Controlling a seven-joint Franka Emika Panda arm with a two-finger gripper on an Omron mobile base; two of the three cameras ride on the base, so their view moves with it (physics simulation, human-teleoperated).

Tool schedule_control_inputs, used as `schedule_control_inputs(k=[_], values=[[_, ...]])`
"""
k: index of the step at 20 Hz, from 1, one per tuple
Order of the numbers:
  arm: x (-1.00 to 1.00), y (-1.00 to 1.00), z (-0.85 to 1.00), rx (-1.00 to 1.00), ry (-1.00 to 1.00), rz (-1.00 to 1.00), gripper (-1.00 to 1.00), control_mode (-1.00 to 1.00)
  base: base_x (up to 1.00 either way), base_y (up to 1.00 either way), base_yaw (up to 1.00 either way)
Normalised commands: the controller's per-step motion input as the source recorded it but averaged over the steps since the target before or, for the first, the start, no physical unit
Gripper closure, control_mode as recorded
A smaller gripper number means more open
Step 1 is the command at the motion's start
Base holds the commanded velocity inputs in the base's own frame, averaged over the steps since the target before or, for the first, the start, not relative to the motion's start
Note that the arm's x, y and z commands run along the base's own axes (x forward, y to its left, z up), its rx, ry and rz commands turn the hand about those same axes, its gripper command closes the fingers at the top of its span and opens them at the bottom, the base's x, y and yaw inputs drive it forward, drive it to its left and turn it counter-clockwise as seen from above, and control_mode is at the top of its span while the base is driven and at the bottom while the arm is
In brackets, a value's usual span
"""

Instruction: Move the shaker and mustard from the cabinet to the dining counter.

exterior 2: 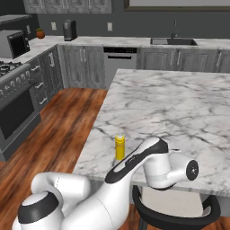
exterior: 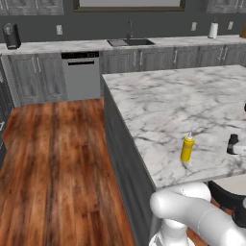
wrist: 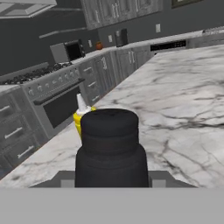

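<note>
The black shaker (wrist: 110, 148) looms close in the hand view, right between my gripper's (wrist: 111, 181) fingers, over the white marble dining counter (wrist: 183, 109). In the left base view the shaker (exterior: 233, 141) is a small dark shape at the right edge, with the gripper (exterior: 235, 147) shut on it, low over the dining counter (exterior: 168, 105). The yellow mustard (exterior: 187, 148) stands upright near the counter's front edge, a short way left of the shaker. Seen from the right, the mustard (exterior 2: 119, 147) stands just left of my arm. Behind the shaker peeks the mustard (wrist: 78, 119).
A round stool (exterior 2: 175, 211) sits under the counter's near edge below my arm. Across the wood floor are a stove (exterior 2: 15, 90), a dishwasher (exterior: 80, 74) and a sink (exterior: 130, 42). A paper towel roll (exterior: 213, 30) stands on the back counter.
</note>
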Motion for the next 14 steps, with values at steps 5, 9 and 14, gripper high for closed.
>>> schedule_control_inputs(k=[5, 9, 14], values=[[0.00, 0.00, -0.20, 0.00, 0.00, 0.00, 1.00, -1.00, 0.00, 0.00, 0.00], [0.00, 0.00, -0.24, 0.00, 0.00, 0.00, 1.00, -1.00, 0.00, 0.00, 0.00], [0.00, 0.00, -0.16, 0.00, 0.00, 0.00, 1.00, -1.00, 0.00, 0.00, 0.00]])
